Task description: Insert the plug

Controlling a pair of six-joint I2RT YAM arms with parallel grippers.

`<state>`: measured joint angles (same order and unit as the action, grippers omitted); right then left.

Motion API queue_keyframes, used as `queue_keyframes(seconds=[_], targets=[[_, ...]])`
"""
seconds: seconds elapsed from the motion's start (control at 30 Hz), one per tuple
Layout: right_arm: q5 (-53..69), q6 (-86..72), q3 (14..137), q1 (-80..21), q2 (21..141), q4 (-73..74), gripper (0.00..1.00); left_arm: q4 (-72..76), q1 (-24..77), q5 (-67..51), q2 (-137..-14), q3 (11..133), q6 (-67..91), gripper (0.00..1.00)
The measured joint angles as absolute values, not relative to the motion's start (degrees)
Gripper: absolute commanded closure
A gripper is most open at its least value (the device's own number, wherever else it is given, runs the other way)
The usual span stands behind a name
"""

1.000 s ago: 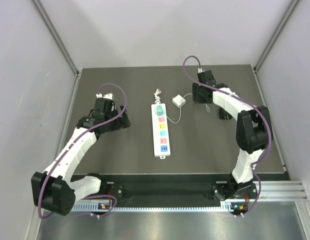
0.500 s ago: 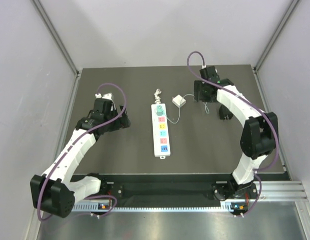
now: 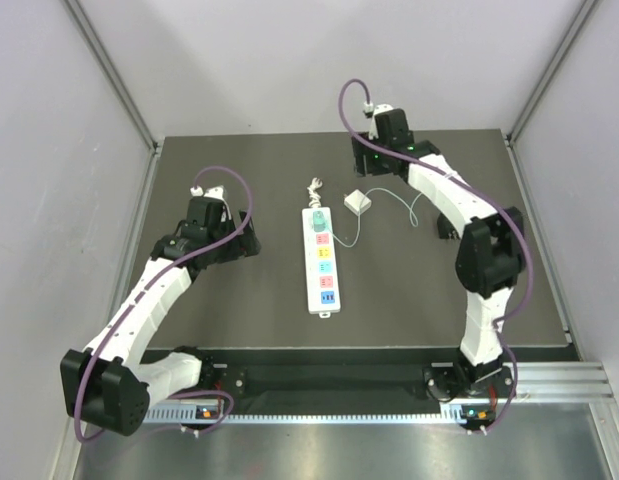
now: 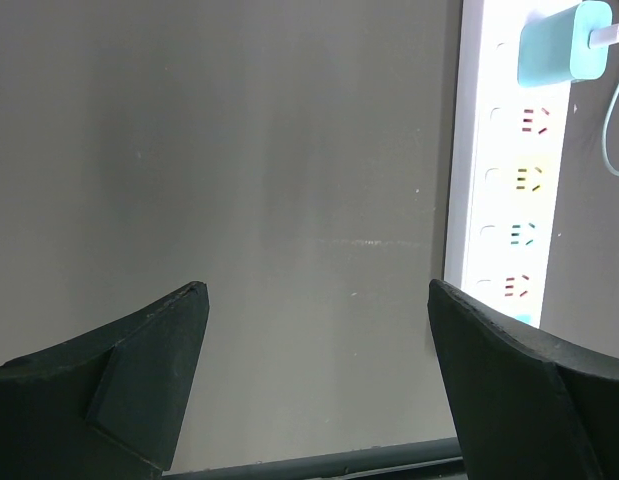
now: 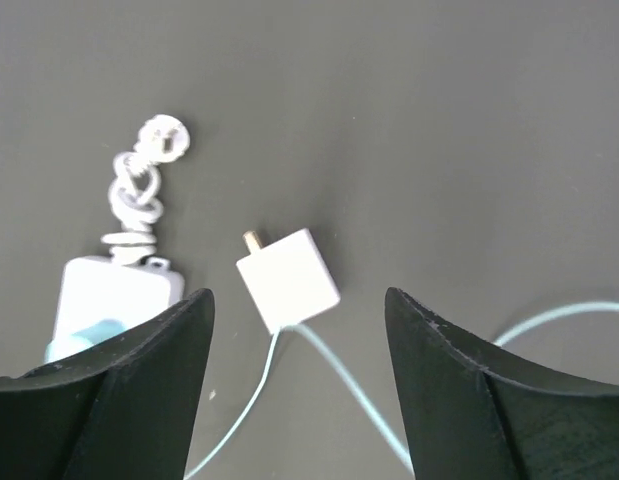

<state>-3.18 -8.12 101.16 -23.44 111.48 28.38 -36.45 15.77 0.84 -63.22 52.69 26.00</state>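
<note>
The teal-green plug (image 3: 316, 217) sits on the far-end socket of the long white power strip (image 3: 320, 262), and its thin white cable (image 3: 351, 232) runs off to the right. In the left wrist view the plug (image 4: 562, 45) shows at the top right on the strip (image 4: 504, 170). My left gripper (image 3: 247, 240) (image 4: 319, 380) is open over bare mat, left of the strip. My right gripper (image 3: 367, 168) (image 5: 298, 295) is open above a small white square block (image 5: 287, 278), holding nothing. A sliver of the plug (image 5: 84, 340) shows by its left finger.
The white square block (image 3: 358, 202) lies right of the strip's far end, with the cable (image 5: 359, 390) looping off it. A coiled white cord (image 3: 313, 187) lies at the strip's far end. Grey walls enclose the dark mat (image 3: 239, 310) on three sides.
My right arm has swung from the right side toward the back left, ending over the white block, and its jaws have opened wider. The left arm, strip and plug have not moved.
</note>
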Motion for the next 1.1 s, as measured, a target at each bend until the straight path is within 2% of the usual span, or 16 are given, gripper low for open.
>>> queue_keyframes(seconds=[0.2, 0.3, 0.97, 1.07, 1.1], targets=[[-3.3, -1.5, 109.8, -24.0, 124.7, 29.2, 0.29, -36.4, 15.8, 0.9, -62.9, 52.6, 25.8, 0.05], [-3.0, 1.1, 110.7, -24.0, 127.6, 30.1, 0.29, -36.4, 15.8, 0.9, -62.4, 52.4, 25.7, 0.05], [4.6, 8.8, 106.1, -24.3, 130.0, 30.2, 0.33, -36.0, 15.8, 0.9, -62.4, 52.3, 25.6, 0.09], [4.4, 9.3, 104.3, -24.4, 130.1, 29.5, 0.55, -36.0, 15.8, 0.9, -62.4, 52.2, 25.6, 0.1], [4.3, 9.7, 104.0, -24.4, 130.0, 29.1, 0.69, -36.0, 15.8, 0.9, -62.4, 52.2, 25.6, 0.1]])
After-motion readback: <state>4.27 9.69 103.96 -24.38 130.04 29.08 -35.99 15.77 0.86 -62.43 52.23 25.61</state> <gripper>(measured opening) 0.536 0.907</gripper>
